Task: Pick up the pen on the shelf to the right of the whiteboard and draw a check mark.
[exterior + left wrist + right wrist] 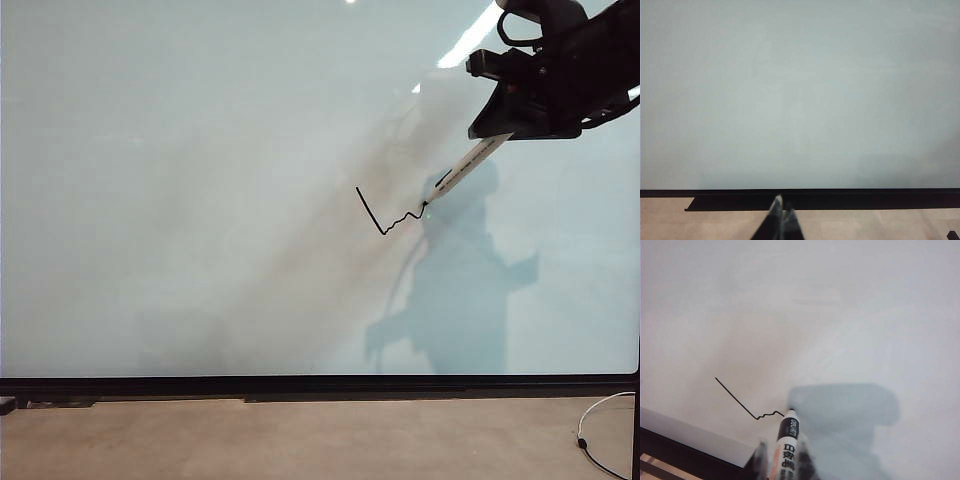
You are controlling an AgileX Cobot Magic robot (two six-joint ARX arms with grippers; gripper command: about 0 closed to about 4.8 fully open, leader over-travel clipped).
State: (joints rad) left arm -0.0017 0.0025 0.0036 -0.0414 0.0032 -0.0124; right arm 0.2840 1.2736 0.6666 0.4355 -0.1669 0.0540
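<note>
The whiteboard (200,200) fills nearly the whole exterior view. My right gripper (512,128) hangs at the upper right, shut on the pen (468,168), a slim white marker that slants down to the left. Its dark tip touches the board at the right end of the check mark (385,220), a thin black down-stroke joined to a short wavy up-stroke. In the right wrist view the pen (786,447) sits between the fingers (760,460), its tip at the check mark (747,402). My left gripper (781,212) is shut and empty, pointing at the board's black bottom frame (840,192).
A black frame strip (320,385) runs along the board's lower edge, with a tan surface (300,440) below it. A white cable (600,440) lies at the lower right. The arm's shadow (460,290) falls on the board under the pen.
</note>
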